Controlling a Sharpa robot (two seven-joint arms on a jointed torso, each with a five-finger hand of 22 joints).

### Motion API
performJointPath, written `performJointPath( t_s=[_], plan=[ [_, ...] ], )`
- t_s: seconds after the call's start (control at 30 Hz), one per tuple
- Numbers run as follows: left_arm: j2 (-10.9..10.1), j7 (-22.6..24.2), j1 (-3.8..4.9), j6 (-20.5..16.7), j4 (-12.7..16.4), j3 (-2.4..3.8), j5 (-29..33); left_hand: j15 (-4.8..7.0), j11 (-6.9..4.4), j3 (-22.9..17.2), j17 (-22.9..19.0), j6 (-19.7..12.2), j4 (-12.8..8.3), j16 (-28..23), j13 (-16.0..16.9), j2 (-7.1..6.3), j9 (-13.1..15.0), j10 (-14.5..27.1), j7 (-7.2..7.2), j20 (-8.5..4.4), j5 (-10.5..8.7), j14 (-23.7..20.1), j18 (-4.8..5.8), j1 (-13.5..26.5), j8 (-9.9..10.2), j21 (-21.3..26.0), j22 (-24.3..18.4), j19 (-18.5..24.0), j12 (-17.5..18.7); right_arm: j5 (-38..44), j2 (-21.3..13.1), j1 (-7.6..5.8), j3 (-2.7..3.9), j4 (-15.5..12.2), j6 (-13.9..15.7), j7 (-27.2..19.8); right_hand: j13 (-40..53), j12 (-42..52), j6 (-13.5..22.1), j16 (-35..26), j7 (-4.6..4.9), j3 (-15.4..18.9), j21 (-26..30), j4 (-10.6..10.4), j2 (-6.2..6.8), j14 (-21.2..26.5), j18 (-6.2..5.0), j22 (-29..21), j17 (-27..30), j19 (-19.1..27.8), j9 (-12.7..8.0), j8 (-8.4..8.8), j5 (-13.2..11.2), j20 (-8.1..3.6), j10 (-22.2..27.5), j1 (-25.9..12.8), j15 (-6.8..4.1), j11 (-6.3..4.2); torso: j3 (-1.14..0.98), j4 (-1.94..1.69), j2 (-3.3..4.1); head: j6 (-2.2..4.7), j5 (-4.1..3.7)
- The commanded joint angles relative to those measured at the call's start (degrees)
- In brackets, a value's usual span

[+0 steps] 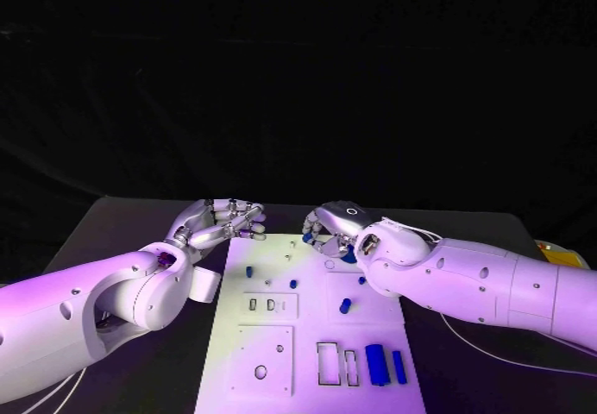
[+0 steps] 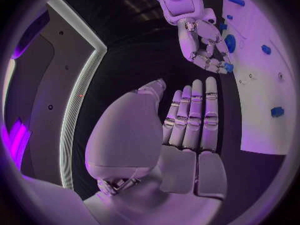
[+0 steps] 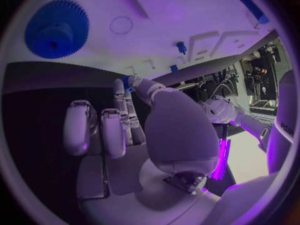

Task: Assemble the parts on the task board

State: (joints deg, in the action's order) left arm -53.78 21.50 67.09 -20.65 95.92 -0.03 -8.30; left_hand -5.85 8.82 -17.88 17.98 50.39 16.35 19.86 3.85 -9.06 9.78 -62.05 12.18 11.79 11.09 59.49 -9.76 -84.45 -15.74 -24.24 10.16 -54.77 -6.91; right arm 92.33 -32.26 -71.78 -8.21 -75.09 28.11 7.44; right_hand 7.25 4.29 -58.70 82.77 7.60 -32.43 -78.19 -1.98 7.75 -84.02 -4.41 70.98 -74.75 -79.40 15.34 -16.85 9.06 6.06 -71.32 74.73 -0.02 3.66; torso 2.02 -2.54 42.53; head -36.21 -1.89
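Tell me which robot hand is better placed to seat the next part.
Right, probably. The right robot hand already pinches a small blue part over the task board's far end; the left robot hand hangs beside the board holding nothing.

From my head camera, the right hand (image 1: 334, 231) covers the far right corner of the task board (image 1: 311, 345); I can't make out what lies beneath it. A small blue part (image 3: 127, 80) sits at its fingers (image 3: 122, 97), too small to identify. The board's near edge runs off the picture. The blue gear (image 3: 56, 29) shows whole inside the right wrist view's rim.
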Motion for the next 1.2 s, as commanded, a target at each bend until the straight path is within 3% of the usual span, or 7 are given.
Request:
performJointPath(
  t_s=[0.03,0.33,0.63,0.83,1.2],
  plan=[
    [0.22,0.15,0.09,1.06,0.13,0.06,0.48,-0.17,0.19,-0.33,0.1,-0.11,0.02,-0.22,-0.09,-0.57,0.03,0.13,0.22,-0.11,-0.26,0.04,-0.67,0.13,0.25,-0.35,0.05,-0.48,0.38,-0.58,1.07,0.03,0.01,0.95,1.12,0.89,0.06,-0.28,-0.17,0.3,-0.37,-0.58,-0.1,-0.16,-0.28,-3.24,0.35,-0.08,0.07,0.12,4.53,-2.97,-0.19,-0.4,0.18,-0.45,-0.38,0.29,0.02,-0.32,0.21,0.06,-0.11],
    [0.51,0.08,0.21,1.22,-0.02,0.06,0.52,-0.19,0.21,-0.45,0.17,-0.16,-0.04,-0.27,-0.08,-0.58,0.03,0.15,0.24,-0.12,-0.26,0.02,-0.66,0.05,0.29,-0.4,0.07,-0.47,0.5,-0.68,3.73,0.34,0.02,3.1,0.56,0.69,0.07,-0.38,0.17,0.35,-0.25,-0.7,-0.02,-0.39,-0.28,-3.24,0.33,-0.17,0.07,0.22,4.8,-3.04,-0.18,-0.35,0.32,-0.79,-0.3,0.4,0.19,-0.89,0.5,-0.17,-0.31],
    [0.56,0.05,0.8,1.23,-0.02,0.06,0.52,-0.19,0.21,-0.45,0.17,-0.16,-0.04,-0.27,-0.08,-0.58,0.03,0.15,0.24,-0.12,-0.26,0.02,-0.66,0.05,0.29,-0.4,0.07,-0.47,0.5,-0.67,4.75,0.59,0.02,3.71,-0.49,0.59,0.08,-0.44,0.45,0.41,-0.19,-0.72,-0.05,-0.46,-0.07,-3.24,0.33,-0.1,0.02,0.22,5.03,-3.1,-0.19,-0.3,0.46,-1.02,-0.24,0.45,0.3,-0.76,0.69,-0.13,-0.06],
    [0.58,0.01,1.07,1.25,0.02,0.06,0.52,-0.19,0.21,-0.45,0.17,-0.16,-0.04,-0.27,-0.08,-0.58,0.03,0.15,0.24,-0.12,-0.26,0.02,-0.66,0.05,0.29,-0.4,0.07,-0.47,0.5,-0.66,5.06,0.73,0.02,4.33,-1.37,0.83,0.09,-0.45,0.51,0.4,-0.17,-0.71,0.02,-0.49,0.0,-3.23,0.31,-0.19,0.07,0.29,5.09,-3.12,-0.22,-0.28,0.48,-1.1,-0.22,0.47,0.39,-0.79,0.71,-0.47,0.05],
    [0.5,0.0,1.19,1.29,0.02,0.06,0.52,-0.19,0.21,-0.45,0.17,-0.16,-0.04,-0.27,-0.08,-0.58,0.03,0.15,0.24,-0.12,-0.26,0.02,-0.66,0.05,0.29,-0.4,0.07,-0.47,0.5,0.9,4.95,0.82,0.01,5.02,-1.96,1.9,0.13,-0.46,0.77,0.36,-0.09,-0.65,0.15,-0.64,0.3,-3.19,0.27,-0.34,0.24,0.43,5.32,-3.18,-0.27,-0.23,0.57,-1.44,-0.16,0.52,0.39,-0.75,0.72,-0.64,0.15]
  ],
)
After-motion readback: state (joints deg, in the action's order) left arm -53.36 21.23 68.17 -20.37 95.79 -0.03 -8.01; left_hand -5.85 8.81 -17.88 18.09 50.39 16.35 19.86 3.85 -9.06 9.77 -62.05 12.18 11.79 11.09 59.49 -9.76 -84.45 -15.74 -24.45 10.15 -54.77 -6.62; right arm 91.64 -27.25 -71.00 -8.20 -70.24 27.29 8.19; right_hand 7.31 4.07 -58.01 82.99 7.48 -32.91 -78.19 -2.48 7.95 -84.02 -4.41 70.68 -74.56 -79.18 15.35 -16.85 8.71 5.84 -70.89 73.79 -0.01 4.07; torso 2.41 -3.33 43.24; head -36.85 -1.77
